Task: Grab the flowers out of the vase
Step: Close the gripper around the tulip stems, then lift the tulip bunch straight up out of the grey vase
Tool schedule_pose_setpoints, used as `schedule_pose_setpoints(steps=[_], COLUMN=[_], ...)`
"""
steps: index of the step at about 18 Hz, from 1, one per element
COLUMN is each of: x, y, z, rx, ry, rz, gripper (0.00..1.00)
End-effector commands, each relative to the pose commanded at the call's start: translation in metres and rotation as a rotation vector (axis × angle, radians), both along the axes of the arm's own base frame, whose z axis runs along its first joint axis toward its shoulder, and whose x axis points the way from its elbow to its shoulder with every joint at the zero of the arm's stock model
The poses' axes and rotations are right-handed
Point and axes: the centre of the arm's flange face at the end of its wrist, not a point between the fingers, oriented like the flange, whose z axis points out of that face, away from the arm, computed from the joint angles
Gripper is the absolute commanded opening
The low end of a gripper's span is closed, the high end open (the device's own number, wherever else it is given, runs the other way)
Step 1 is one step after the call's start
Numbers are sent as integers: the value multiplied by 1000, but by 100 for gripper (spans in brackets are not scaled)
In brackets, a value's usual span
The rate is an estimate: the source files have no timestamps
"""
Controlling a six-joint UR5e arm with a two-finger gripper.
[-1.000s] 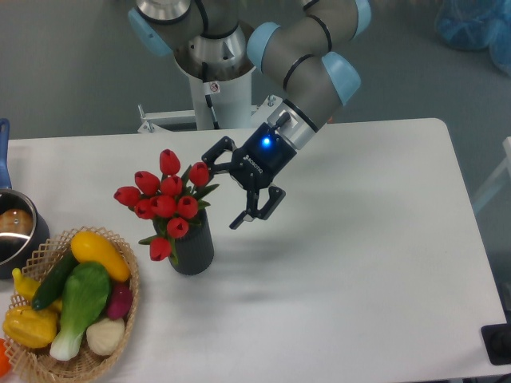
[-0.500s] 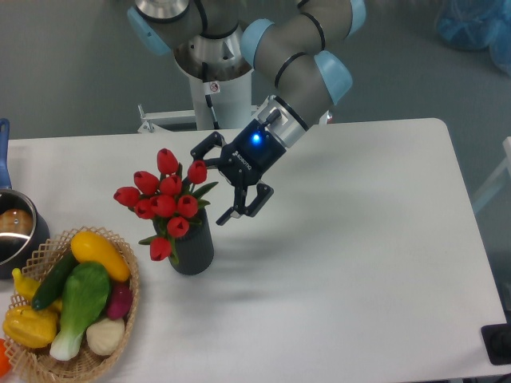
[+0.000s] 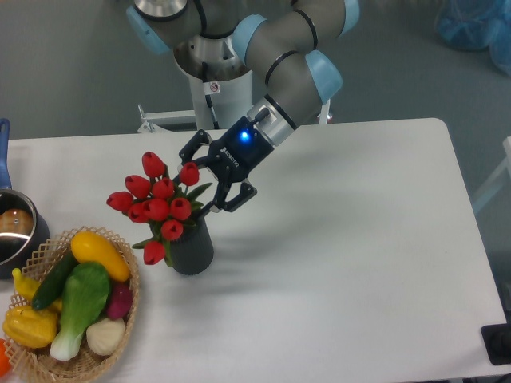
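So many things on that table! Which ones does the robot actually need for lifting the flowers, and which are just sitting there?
Needed:
- flowers
- vase
- gripper

Just lying about:
- wicker basket of vegetables
- metal pot with blue handle

Vase (image 3: 192, 249) stands on surface (image 3: 359, 263), left of centre, w/ flowers (image 3: 156, 205) in it. End effector (image 3: 204, 179) just right of the bunch, above vase. Basket (image 3: 120, 317) w/ vegetables (image 3: 73, 297) front-left; pot (image 3: 14, 231) at left edge.

Obstacles: wicker basket (image 3: 120, 319) and pot (image 3: 16, 231) crowding the vase's (image 3: 192, 249) left; counter (image 3: 359, 239) lying open rightward.
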Motion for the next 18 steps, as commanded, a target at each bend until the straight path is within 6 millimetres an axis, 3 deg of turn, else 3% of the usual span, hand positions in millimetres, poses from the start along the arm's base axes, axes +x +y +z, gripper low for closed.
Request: schedule_pose_setpoints(steps=[3, 12, 18], x=[-3, -8, -18], y=[-1, -10, -16], z=[14, 30, 63], rx=[16, 40, 104], ry=[41, 62, 2], rz=[1, 25, 76], gripper=[0, 0, 0])
